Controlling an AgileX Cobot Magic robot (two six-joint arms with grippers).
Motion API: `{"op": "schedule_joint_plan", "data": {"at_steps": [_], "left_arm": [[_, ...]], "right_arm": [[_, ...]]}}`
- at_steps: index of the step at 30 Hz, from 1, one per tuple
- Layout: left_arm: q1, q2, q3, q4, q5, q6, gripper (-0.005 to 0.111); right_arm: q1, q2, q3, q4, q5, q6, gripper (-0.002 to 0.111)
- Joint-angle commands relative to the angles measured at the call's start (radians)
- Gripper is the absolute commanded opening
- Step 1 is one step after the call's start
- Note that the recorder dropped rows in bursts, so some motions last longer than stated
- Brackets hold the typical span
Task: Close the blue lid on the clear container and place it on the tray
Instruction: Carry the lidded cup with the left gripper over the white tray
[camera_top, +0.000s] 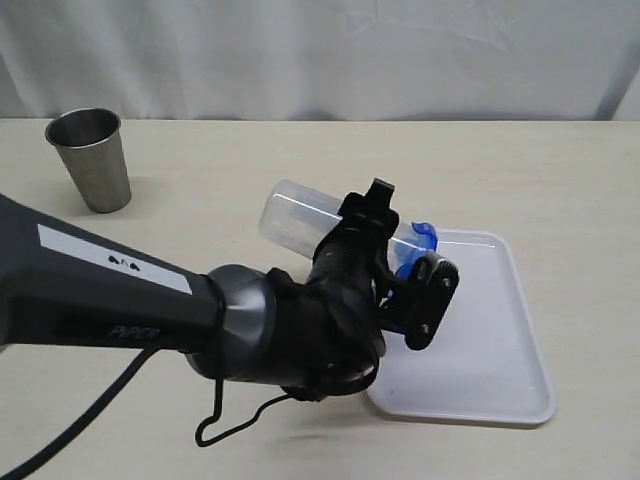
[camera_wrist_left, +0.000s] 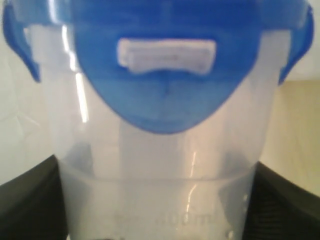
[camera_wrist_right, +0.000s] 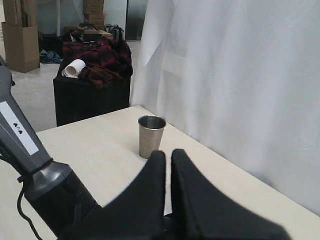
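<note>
White curtain (camera_top: 320, 50) backs a beige table (camera_top: 560, 170). Over the edge of the tray (camera_top: 500, 340), your left gripper (camera_top: 400, 255) clasps the clear container (camera_top: 300, 215) around its body. It is tilted almost onto its side, with the blue lid (camera_top: 425, 235) seated on the mouth. Your right gripper (camera_wrist_right: 167, 165) is pinched together, empty and well apart. Expect a light, stiff, slick canister: hold the flat walls mid-body, not the lid, whose side flaps look splayed.

The left arm (camera_top: 110, 310) and the tilted clear container (camera_top: 300, 215) block the left edge of the tray (camera_top: 490, 350). The tray's right side is bare. The metal cup (camera_top: 92, 158) stands far off at the bench's (camera_top: 560, 170) back left.
</note>
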Motion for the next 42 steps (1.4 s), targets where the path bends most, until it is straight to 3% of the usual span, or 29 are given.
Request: {"op": "schedule_joint_plan", "data": {"at_steps": [1,8,18,37,42], "left_arm": [[-0.035,-0.004,-0.028,0.017,0.028,0.046,0.0],[-0.077,0.006,-0.028,0.017,0.026,0.313,0.0],[-0.081,0.006,-0.028,0.017,0.026,0.443,0.0],[-0.081,0.006,-0.028,0.017,0.026,0.483,0.0],[-0.081,0.006,-0.028,0.017,0.002,0.294,0.0]], "right_arm": [[-0.005,-0.026,0.033,-0.006,-0.028,0.003,0.004],[-0.005,-0.094,0.044,-0.014,-0.034,0.003,0.004],[-0.005,-0.196,0.116,-0.016,-0.077,0.003,0.004],[-0.005,-0.255,0.12,-0.032,-0.071,0.003,0.004],[-0.005,-0.255,0.12,-0.032,-0.071,0.003,0.004]]}}
